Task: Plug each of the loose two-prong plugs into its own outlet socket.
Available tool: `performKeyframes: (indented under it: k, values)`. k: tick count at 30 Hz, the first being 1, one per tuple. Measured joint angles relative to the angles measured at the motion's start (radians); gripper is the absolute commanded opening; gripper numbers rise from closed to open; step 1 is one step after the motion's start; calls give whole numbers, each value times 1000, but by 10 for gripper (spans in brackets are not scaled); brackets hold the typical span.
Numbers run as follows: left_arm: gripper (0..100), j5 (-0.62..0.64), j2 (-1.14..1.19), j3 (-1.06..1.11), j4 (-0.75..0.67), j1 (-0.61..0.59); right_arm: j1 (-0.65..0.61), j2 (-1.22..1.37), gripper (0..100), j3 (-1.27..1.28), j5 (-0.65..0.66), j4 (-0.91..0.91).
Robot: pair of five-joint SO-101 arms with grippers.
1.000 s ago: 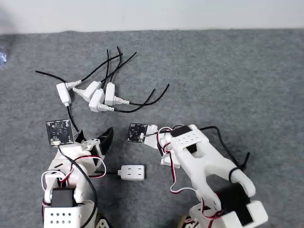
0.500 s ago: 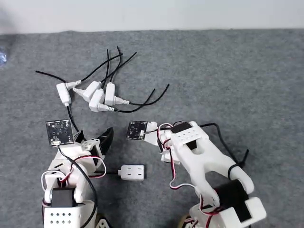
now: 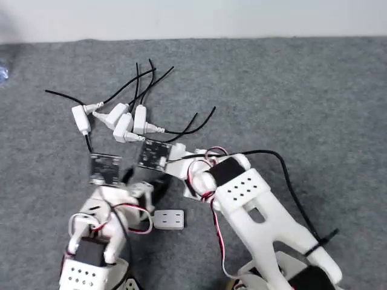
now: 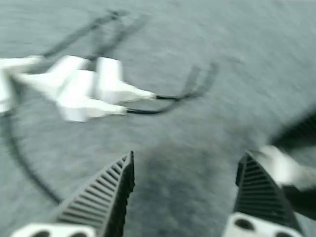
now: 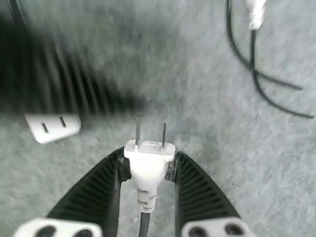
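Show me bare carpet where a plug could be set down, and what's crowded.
Free: the wide grey carpet right of the black cords; also the strip left of the white two-prong plugs. Crowded: between those plugs and the white outlet socket block.

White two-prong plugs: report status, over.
Right gripper shut on one white two-prong plug, prongs forward. Left gripper open, empty, facing four loose white plugs on grey carpet. White outlet socket block empty; left arm close beside it.

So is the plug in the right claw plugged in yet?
Not yet: the plug sits in the right claw, prongs bare, outlet socket apart.
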Motion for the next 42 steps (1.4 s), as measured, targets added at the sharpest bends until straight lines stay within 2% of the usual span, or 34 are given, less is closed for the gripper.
performKeyframes:
  k: [3, 13, 25, 42]
  values:
    - [317, -21, 0, 6, -21, 46, -31, 0, 9, -58, -23, 49]
    - [317, -28, -14, 5, -35, 41, -38, 41, 9, -147, -57, 117]
    - [317, -31, -8, 5, -35, 40, -78, -161, 9, -169, -64, 261]
    - [317, -35, -3, 5, -35, 40, -94, -206, 9, -178, -63, 275]
